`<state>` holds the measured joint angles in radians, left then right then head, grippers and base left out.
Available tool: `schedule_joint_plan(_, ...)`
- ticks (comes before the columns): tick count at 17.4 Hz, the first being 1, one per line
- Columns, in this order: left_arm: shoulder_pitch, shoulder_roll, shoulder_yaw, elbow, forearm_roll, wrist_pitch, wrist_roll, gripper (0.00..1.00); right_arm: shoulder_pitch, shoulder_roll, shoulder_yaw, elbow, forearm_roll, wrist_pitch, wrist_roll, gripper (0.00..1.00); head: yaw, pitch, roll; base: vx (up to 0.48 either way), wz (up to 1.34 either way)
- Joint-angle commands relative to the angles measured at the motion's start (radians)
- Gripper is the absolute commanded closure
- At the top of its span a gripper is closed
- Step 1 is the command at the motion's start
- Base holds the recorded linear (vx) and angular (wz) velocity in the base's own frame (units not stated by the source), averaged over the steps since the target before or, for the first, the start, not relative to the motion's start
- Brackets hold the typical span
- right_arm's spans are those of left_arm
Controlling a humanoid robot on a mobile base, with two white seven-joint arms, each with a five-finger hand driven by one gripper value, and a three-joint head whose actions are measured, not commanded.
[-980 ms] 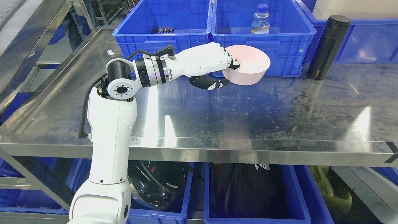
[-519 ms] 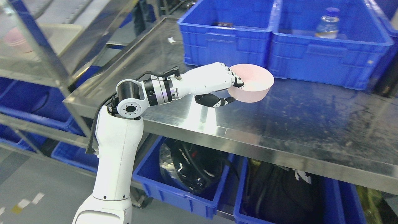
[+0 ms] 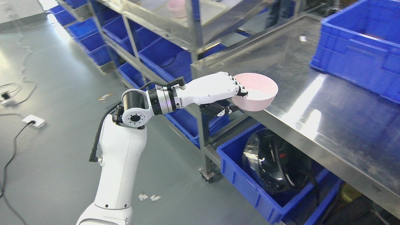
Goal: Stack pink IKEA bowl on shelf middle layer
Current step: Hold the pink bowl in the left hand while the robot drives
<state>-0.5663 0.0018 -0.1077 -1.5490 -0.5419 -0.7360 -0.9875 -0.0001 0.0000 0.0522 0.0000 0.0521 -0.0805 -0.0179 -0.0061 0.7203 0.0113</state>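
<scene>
My left hand (image 3: 236,99) is shut on the near rim of a pink bowl (image 3: 257,95), with fingers inside the rim and the thumb under it. The bowl is held upright above the front left corner of the steel table (image 3: 312,103). Far off at the top, another pink bowl (image 3: 176,7) stands on a layer of the metal shelf (image 3: 190,28). My right arm does not show.
Blue crates (image 3: 359,53) stand at the back of the table. Under it, a blue bin (image 3: 265,200) holds a black helmet (image 3: 275,165). More blue bins fill the shelf's lower levels. Grey floor with cables and a socket lies to the left.
The whole view has swung to the left, so the camera has moved: the shelf and floor now show. The left hand keeps hold of the pink bowl in the same pose.
</scene>
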Motion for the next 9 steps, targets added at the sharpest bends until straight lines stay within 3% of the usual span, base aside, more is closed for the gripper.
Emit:
schedule_joint_plan(1, 0.013, 0.016, -0.004, -0.022, -0.001, 0.000, 0.003, 0.99, 0.005, -0.017, 0.000, -0.017, 0.000, -0.001, -0.001, 0.00, 0.0000, 0.000, 0.000, -0.092, 1.10)
schedule_joint_plan(9, 0.014, 0.016, -0.016, -0.022, 0.000, 0.000, 0.004, 0.99, 0.005, -0.017, 0.000, -0.017, 0.000, -0.001, -0.001, 0.00, 0.0000, 0.000, 0.000, -0.065, 0.73)
